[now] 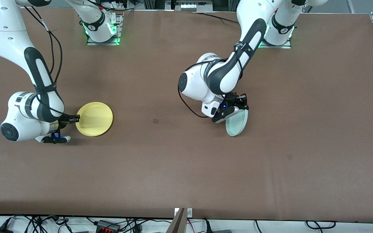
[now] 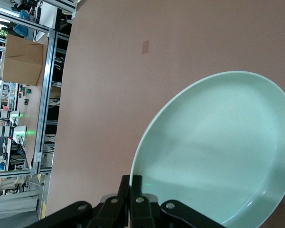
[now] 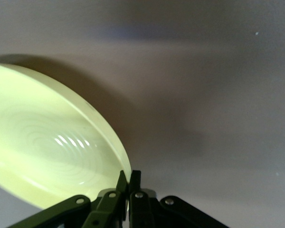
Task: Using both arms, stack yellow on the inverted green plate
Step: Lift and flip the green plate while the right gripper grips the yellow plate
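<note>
The bright yellow plate (image 1: pixel 94 118) lies about level, low at the right arm's end of the table. My right gripper (image 1: pixel 75 118) is shut on its rim; the right wrist view shows the fingers pinching the rim (image 3: pixel 129 176) of the yellow plate (image 3: pixel 47 147). The pale mint-green plate (image 1: pixel 237 122) is tipped steeply on edge near the table's middle. My left gripper (image 1: pixel 238 108) is shut on its upper rim. In the left wrist view the fingers clamp the rim (image 2: pixel 134 183), and the green plate's (image 2: pixel 218 152) hollow side faces the camera.
The brown table (image 1: pixel 186 168) has a small dark mark (image 1: pixel 155 121) between the two plates. Both arm bases stand along the table's edge farthest from the front camera. A cardboard box (image 2: pixel 21 64) stands off the table past its edge.
</note>
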### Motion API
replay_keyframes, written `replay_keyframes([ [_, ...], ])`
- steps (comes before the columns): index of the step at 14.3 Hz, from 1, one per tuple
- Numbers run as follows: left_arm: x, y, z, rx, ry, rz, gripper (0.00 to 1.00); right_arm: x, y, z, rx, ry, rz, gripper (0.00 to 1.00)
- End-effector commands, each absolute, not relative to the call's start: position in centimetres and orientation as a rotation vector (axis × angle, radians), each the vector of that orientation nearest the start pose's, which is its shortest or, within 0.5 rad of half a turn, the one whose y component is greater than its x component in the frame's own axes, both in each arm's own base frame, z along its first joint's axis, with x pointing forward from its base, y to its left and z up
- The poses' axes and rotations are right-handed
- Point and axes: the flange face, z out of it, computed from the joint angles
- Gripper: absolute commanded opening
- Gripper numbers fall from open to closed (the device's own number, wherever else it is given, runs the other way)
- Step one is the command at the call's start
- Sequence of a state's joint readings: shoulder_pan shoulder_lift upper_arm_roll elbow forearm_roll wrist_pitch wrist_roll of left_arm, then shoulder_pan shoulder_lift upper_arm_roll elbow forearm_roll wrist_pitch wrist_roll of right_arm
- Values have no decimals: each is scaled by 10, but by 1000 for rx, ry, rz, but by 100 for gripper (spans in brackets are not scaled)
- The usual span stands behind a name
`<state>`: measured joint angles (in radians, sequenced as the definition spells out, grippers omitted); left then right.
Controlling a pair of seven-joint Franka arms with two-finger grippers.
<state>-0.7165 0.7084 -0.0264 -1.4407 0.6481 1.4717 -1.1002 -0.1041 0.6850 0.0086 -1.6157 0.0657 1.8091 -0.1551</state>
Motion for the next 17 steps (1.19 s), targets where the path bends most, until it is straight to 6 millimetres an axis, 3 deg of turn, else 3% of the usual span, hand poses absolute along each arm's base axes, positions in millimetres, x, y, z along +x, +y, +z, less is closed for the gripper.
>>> replay_keyframes([
  [1,526,-396,249,-2241,-260,-146,1,645,-54,231,-2895,-97,736,0],
  [3,515,-408,238,-2235,-245,-153,1,658,-49,263,-2888,-150,692,0],
  [5,513,-414,234,-2249,-259,-178,1,663,-36,283,-2814,-144,640,0],
  [7,512,-420,233,-2274,-259,-200,5,665,-27,287,-2777,-128,617,0],
  [8,512,-420,233,-2274,-255,-198,18,665,-22,288,-2749,-116,606,0],
  [10,510,-422,231,-2290,-263,-179,100,667,-13,288,-2694,-96,585,0],
  [17,522,-469,254,-2612,-311,-239,100,666,-14,284,-2676,-99,586,0],
])
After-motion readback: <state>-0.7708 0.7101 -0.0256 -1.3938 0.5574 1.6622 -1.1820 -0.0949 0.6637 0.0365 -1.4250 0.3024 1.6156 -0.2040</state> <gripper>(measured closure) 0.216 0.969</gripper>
